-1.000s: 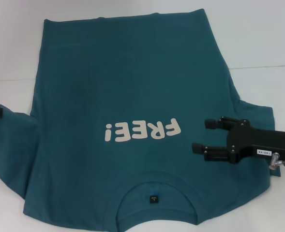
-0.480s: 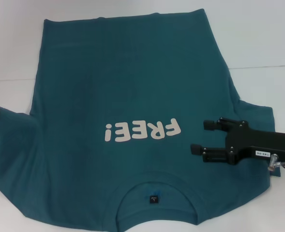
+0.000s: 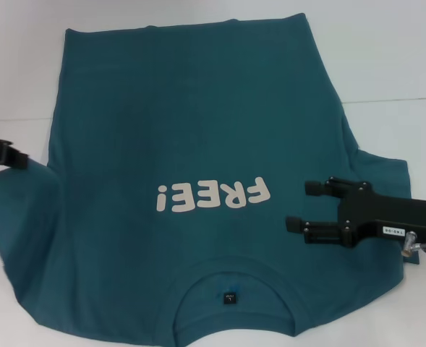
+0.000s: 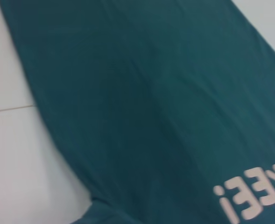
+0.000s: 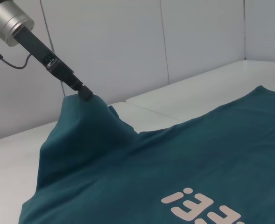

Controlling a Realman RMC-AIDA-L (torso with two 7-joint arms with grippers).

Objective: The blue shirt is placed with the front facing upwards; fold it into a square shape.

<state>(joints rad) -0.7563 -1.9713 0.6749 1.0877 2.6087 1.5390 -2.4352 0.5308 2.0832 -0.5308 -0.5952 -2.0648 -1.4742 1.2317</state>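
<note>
So the blue shirt point(image 3: 191, 144) is laid out front-up on the white table point(image 3: 386, 58), with the cream "FREE!" lettering point(image 3: 213, 195) seen upside down from the head view and the round collar point(image 3: 231, 278) at the near edge, a small dark label point(image 3: 229, 297) sitting in the middle of it. Most of the body is spread flat, hem at the far side.

The left sleeve point(image 5: 81, 126) isn't flat though. It's pinched shut in the left gripper point(image 5: 84, 94) and pulled up off the table into a little tent, which is seen best from the right wrist view: the fabric peaks right at the dark fingertips and drapes back down to the rest of the shirt. In the head view only the black tip of that gripper point(image 3: 6, 153) is caught at the left edge, just above the sleeve.

The right gripper point(image 3: 303, 206) is parked over the right side of the shirt, near the shoulder, just beside the end of the lettering. Its two black fingers point(image 3: 321, 186) are pointed toward the print and held clearly apart, nothing between them. Whether they're touching the cloth or just above it can't be told.

The left wrist view is mostly filled with teal fabric, plus a bit of the print point(image 4: 254, 196).
</note>
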